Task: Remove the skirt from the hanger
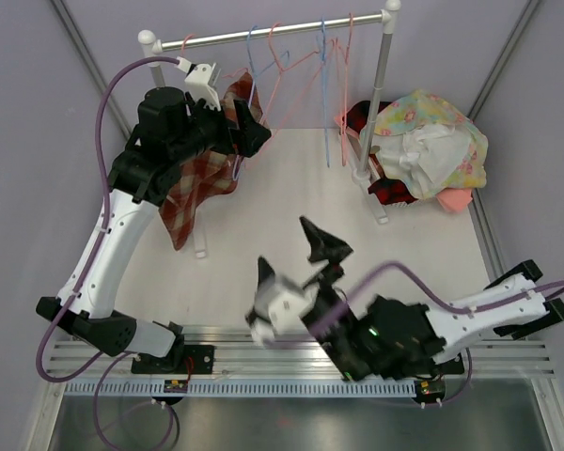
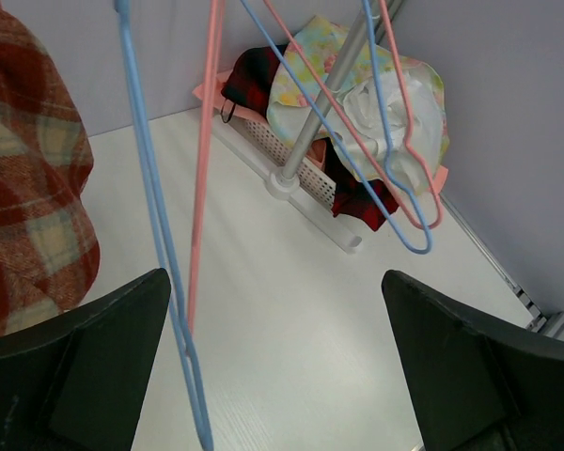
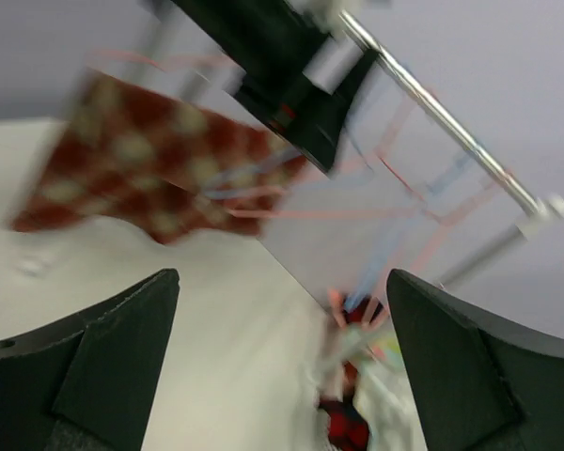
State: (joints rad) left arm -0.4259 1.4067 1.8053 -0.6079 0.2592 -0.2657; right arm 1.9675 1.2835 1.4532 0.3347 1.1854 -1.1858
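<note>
My left hand [image 1: 247,120] is up at the rail [image 1: 263,36] with its 2 fingers spread wide and nothing gripped. The left wrist camera shows what the overhead view hides: a bare blue hanger [image 2: 160,235] and a pink hanger [image 2: 204,169] dangle in the gap between the fingers, the blue wire passing just beside 1 finger [image 2: 103,357], though I cannot tell whether it touches. The red plaid skirt [image 1: 193,183] hangs at the left end of the rail, partly behind my left arm; in the left wrist view it lies outside the fingers, at the left edge. My right hand [image 1: 291,254] is high over the white bench [image 1: 263,216], well apart from the rack, also wide open and holding nothing. Its camera is blurred, but it shows the skirt and my left arm at the rail from about level with them. Overhead, a basket [image 2: 291,155] heaped with clothes [image 1: 423,141] sits by the right post.
</note>
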